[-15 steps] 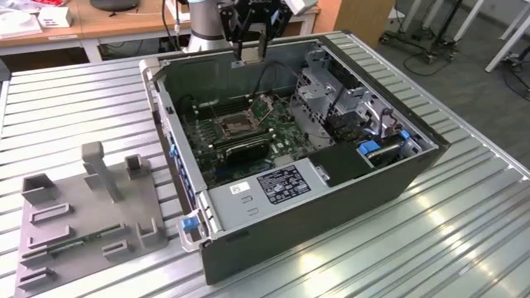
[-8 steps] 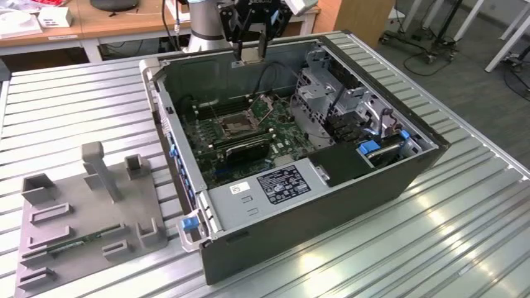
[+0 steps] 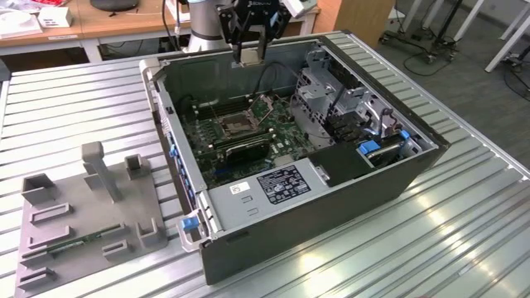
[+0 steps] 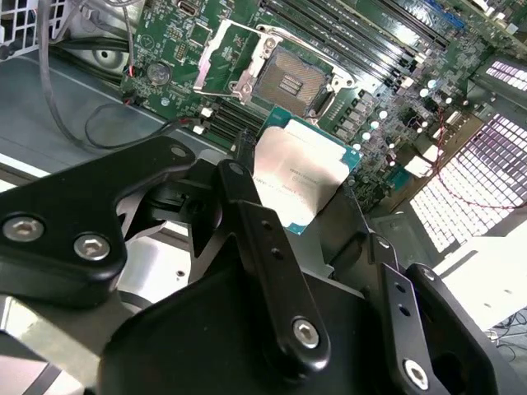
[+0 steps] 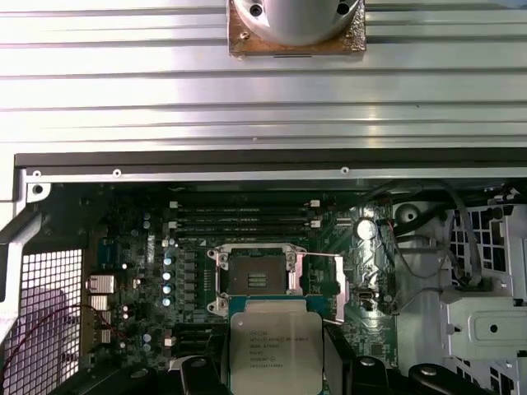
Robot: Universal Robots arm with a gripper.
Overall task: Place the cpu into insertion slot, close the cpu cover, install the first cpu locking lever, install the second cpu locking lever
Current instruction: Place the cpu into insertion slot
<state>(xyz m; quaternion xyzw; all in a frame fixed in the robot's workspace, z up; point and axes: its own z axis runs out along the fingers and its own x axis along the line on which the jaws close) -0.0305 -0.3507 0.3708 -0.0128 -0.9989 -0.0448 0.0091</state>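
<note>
My gripper (image 3: 248,51) hangs over the far wall of the open computer case (image 3: 331,205), shut on the cpu (image 3: 248,58). In both wrist views the cpu (image 4: 298,174) (image 5: 276,352), a silver-grey square chip on a green base, sits between the black fingers (image 4: 262,247). It is held in the air, well above the green motherboard (image 5: 148,271). The insertion slot (image 3: 236,127) (image 4: 290,81) (image 5: 254,281) lies bare and dark inside its silvery rim. The cpu cover (image 3: 263,107) (image 5: 324,286) (image 4: 221,51) stands swung open at one side of the slot.
Black memory slots (image 5: 243,216) run along one side of the socket. A metal drive cage (image 3: 319,93) crowds the case on the exterior view's right, and a power supply lies along the near side. A grey fixture tray (image 3: 83,211) sits on the slatted metal table (image 3: 463,236).
</note>
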